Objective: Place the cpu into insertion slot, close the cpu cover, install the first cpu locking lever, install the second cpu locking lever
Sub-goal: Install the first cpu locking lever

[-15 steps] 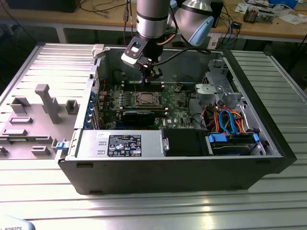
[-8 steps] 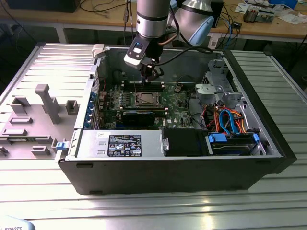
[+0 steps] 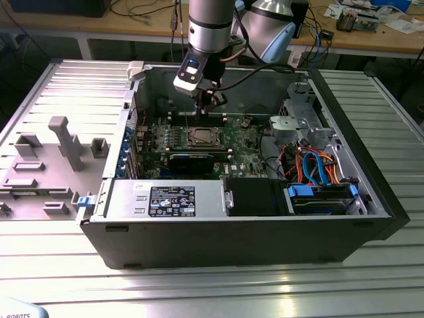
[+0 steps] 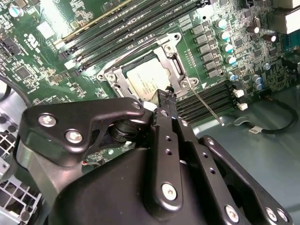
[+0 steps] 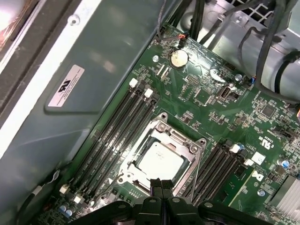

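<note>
- At the exterior view's left, a grey fixture tray [image 3: 59,152] is lying on the ribbed metal table [image 3: 212,285], just beside the open computer case [image 3: 371,192].
- Along the case's near wall, a silver power supply [image 3: 165,199] is sitting next to a black drive box [image 3: 255,195].
- Over the middle of the green motherboard [image 3: 246,151], the gripper [image 3: 204,111] is hanging from the arm, just above the insertion slot [image 3: 192,132].
- In both wrist views its fingers [image 5: 158,187] are pressing together with nothing between them. Their tips are hovering above the socket's edge.
- The cpu [image 5: 159,160] is resting in the slot with its silvery top facing up. The cpu cover [image 5: 190,149] is lying flat around it, showing the chip through its window.
- In the second wrist view a thin metal lever [image 4: 206,105] is sticking out from a socket corner, slanting across black memory slots [image 4: 213,96].
- Toward the exterior view's right, a metal drive cage [image 3: 301,126] is standing above blue and orange cables [image 3: 315,169].
</note>
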